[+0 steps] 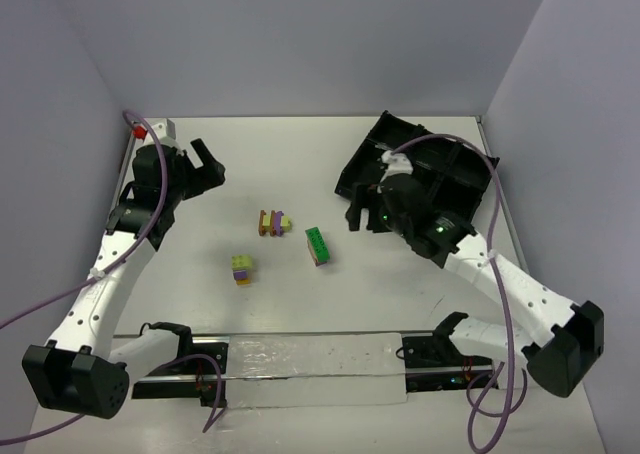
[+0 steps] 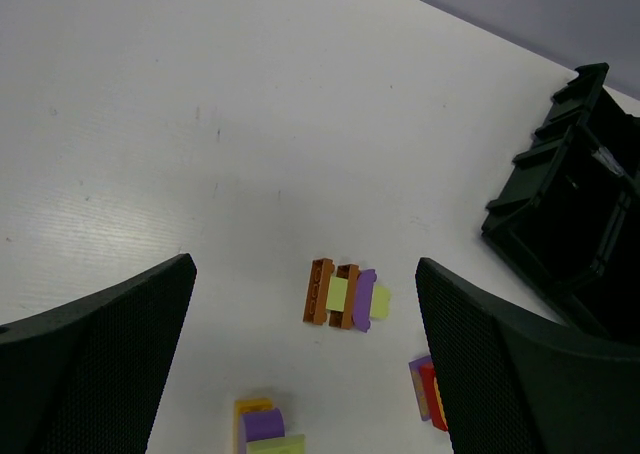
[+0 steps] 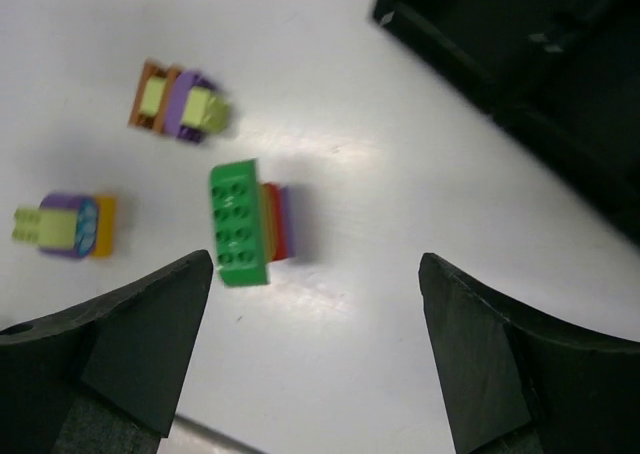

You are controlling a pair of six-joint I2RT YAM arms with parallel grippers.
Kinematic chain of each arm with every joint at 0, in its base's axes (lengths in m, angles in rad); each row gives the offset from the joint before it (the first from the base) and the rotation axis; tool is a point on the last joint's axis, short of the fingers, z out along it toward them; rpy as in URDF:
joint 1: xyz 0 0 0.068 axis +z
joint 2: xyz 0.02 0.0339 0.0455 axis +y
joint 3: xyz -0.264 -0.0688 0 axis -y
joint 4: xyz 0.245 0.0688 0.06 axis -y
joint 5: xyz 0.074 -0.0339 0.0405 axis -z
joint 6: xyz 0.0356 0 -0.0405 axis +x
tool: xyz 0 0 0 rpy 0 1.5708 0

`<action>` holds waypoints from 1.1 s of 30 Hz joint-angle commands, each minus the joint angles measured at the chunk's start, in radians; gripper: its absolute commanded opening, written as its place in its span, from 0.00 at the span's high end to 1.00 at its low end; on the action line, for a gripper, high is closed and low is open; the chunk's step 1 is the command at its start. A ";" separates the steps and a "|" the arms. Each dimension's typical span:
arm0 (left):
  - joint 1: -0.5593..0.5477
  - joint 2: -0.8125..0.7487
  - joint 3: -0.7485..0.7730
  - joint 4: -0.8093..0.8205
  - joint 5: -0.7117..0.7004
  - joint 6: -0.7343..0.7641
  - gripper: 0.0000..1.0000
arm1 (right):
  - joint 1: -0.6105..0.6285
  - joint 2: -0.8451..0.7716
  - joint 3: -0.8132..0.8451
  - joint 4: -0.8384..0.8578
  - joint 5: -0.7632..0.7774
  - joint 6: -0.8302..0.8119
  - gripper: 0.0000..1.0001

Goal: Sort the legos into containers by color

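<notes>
Currently, my right gripper (image 3: pixel 315 262) is wide open and holds nothing. It hangs at the left near corner of the black divided tray (image 1: pixel 362 169), which sits far right on the table (image 1: pixel 300 164). My right arm covers part of the tray from above, and I cannot make out what its dark compartments contain. My left gripper (image 2: pixel 305 266) is also wide open and empty, at the far left, well apart from the bricks.

Three lego clusters lie mid-table, all outside the tray:
- the green-topped cluster (image 3: pixel 238 224), its red and purple layers showing only as edges;
- the orange, purple and yellow-green cluster (image 1: pixel 273 222), farther left;
- the yellow-green, purple and orange cluster (image 1: pixel 242 268), nearest, cut off in the left wrist view.

The right wrist view is blurred.
</notes>
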 commanded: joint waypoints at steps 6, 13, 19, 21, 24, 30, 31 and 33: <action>-0.005 -0.034 0.008 0.008 -0.008 -0.015 0.01 | 0.221 0.304 0.174 0.026 -0.019 -0.054 0.14; -0.004 -0.052 0.010 -0.002 -0.041 -0.019 0.01 | 0.295 0.473 0.262 0.024 0.018 -0.079 0.25; -0.004 -0.040 0.005 -0.005 -0.043 -0.029 0.01 | 0.296 0.518 0.258 0.017 0.046 -0.078 0.25; -0.004 -0.038 -0.003 -0.002 -0.047 -0.035 0.01 | 0.296 0.530 0.249 0.022 0.054 -0.081 0.25; -0.004 -0.034 -0.006 -0.005 -0.053 -0.039 0.01 | 0.296 0.552 0.239 0.028 0.065 -0.079 0.25; -0.004 -0.036 -0.007 -0.013 -0.059 -0.036 0.01 | 0.297 0.570 0.231 0.047 0.073 -0.067 0.25; -0.004 -0.037 -0.007 -0.014 -0.061 -0.033 0.01 | 0.296 0.572 0.232 0.049 0.073 -0.066 0.26; -0.004 -0.039 -0.007 -0.017 -0.067 -0.032 0.01 | 0.296 0.579 0.240 0.046 0.073 -0.069 0.30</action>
